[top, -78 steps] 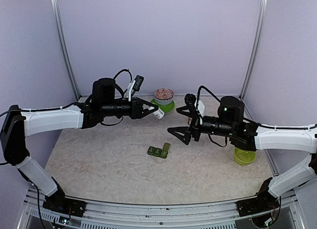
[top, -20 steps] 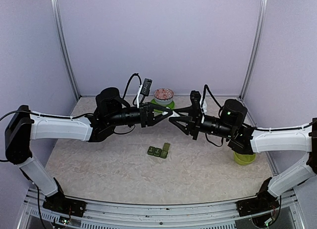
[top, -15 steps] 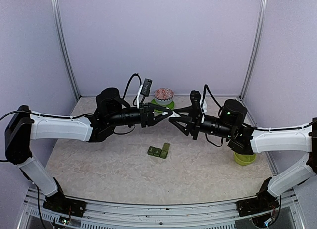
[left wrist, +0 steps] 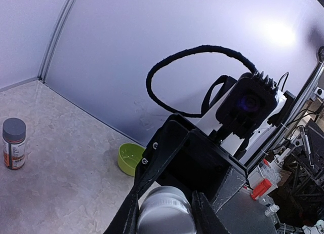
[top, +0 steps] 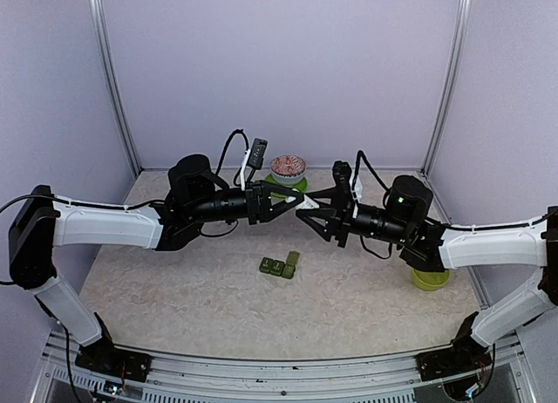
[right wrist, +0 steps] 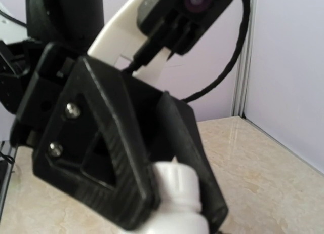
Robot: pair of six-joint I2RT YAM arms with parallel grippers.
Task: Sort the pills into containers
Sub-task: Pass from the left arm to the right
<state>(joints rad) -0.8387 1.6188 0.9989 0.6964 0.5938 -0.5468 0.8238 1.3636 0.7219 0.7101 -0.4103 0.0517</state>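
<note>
A white bottle [left wrist: 166, 213] hangs in the air over the middle of the table, and both grippers meet on it tip to tip. My left gripper [top: 290, 204] is shut on one end of it. My right gripper [top: 303, 208] has its jaws closed in against the other end, where the white neck [right wrist: 177, 186] shows between dark fingers. The containers [top: 279, 266], a dark green strip of small lidded compartments, lie on the table below and in front of the grippers. No pills are visible.
A lime-green bowl [top: 430, 276] sits at the right under my right arm. A patterned bowl [top: 288, 167] on a green plate stands at the back. A grey-capped bottle [left wrist: 14, 143] stands upright on the table in the left wrist view.
Both arms came together from apart, with the left carrying the bottle. In the last half second the right gripper's jaws narrowed.
</note>
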